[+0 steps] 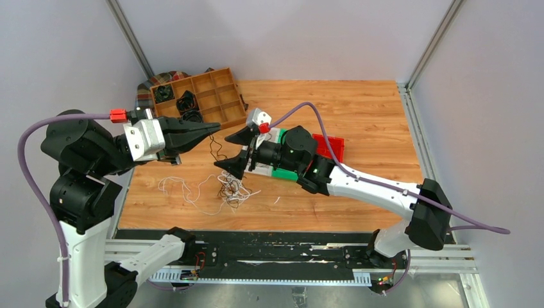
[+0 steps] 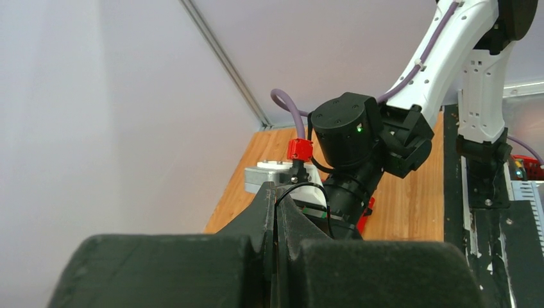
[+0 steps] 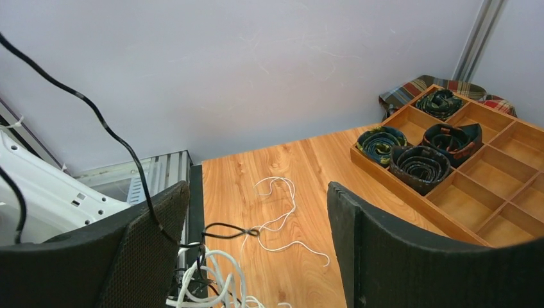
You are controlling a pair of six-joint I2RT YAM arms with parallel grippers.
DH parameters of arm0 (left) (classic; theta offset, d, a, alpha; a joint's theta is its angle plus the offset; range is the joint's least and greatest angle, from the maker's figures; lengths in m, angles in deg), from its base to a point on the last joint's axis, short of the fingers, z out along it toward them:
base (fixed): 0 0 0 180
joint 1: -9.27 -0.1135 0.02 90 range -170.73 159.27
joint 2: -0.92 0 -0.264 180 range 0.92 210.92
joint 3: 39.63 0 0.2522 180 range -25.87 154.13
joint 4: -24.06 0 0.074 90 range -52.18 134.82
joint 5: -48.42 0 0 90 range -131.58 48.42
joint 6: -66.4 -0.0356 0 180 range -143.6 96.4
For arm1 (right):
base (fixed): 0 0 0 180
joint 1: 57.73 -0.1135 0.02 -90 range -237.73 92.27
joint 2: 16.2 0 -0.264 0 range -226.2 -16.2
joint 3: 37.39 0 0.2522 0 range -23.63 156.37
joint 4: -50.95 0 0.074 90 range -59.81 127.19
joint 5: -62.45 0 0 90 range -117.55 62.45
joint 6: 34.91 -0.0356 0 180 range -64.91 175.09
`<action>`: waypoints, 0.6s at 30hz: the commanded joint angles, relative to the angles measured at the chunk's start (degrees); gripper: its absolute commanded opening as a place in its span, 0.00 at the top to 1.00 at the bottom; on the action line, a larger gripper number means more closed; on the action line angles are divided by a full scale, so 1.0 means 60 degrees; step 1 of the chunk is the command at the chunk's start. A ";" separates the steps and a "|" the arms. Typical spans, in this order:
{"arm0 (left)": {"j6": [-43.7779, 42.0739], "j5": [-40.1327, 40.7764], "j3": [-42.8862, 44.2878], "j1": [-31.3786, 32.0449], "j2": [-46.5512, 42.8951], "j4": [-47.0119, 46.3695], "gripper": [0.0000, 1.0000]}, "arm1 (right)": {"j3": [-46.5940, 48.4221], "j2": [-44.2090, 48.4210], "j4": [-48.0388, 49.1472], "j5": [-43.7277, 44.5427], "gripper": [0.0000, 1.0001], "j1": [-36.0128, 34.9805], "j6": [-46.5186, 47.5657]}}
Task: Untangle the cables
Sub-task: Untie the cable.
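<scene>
The left hand (image 1: 215,126) is clamped shut on 1 black cable (image 3: 80,95), held high above the desk (image 1: 359,115). That strand runs down into the cables (image 1: 229,187), a knot lying near the desk's near edge, left of its middle. The right hand (image 1: 235,151) hangs well above the knot with its fingers spread wide and nothing between them.

The main risk, as I judge it, is that lifting the black strand further tightens the knot or drags the whole bunch up, because nothing pins it to the desk. In the right wrist view the strand lies against 1 finger, so it could snag there. It could also slip from the pinch, being so thin.

Count:
- 2 hands.
- 1 raised black cable.
- White strands (image 3: 215,273): at least 1, but the knot hides the true number.
- No orange strand that I can make out.
- 1 wooden tray (image 3: 471,199) at the far left corner, holding 4 coiled rolls (image 3: 420,163).
- 1 red bin (image 1: 332,146).
</scene>
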 commanded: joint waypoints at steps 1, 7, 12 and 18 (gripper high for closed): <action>0.0135 -0.0154 0.0206 0.0055 0.0027 -0.0162 0.99 | 0.0143 -0.0100 0.0618 0.0158 0.21 -0.0159 -0.0048; 0.0079 -0.0132 0.0353 0.0052 0.0053 -0.0161 1.00 | -0.0301 -0.0254 0.0763 -0.0380 0.48 -0.0144 -0.0282; 0.0037 -0.0086 0.0809 0.0056 0.0252 -0.0161 0.99 | -0.1008 -0.0397 0.1164 -0.0261 0.44 -0.0144 -0.0587; 0.0277 -0.0150 0.1429 0.0051 0.0612 -0.0169 1.00 | -0.1521 -0.0888 0.1485 0.0013 0.44 -0.0187 -0.0737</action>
